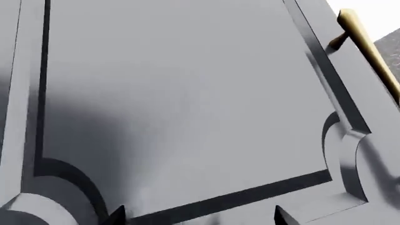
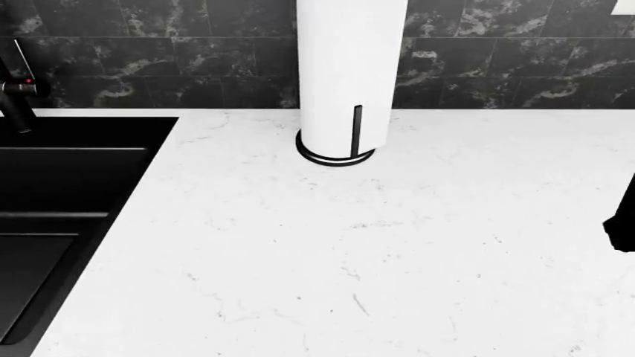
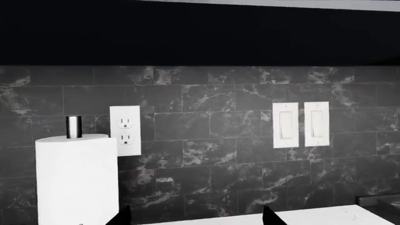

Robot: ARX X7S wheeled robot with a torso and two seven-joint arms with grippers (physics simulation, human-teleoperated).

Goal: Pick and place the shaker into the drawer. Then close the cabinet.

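The shaker and the drawer are out of view in every frame. The left wrist view is filled by a grey panelled cabinet door (image 1: 181, 108) with a brass bar handle (image 1: 370, 51) along one side. My left gripper (image 1: 198, 218) is open close in front of that door, only its two dark tips showing, with nothing between them. My right gripper (image 3: 196, 216) is open and empty too, held above the countertop and facing the dark tiled wall. In the head view a dark piece of the right arm (image 2: 623, 227) shows at the right edge.
A white marble countertop (image 2: 377, 253) carries a paper towel roll on a black stand (image 2: 343, 82). A black sink (image 2: 59, 201) and faucet (image 2: 15, 89) lie at the left. On the wall are an outlet (image 3: 125, 130) and two switches (image 3: 300, 124).
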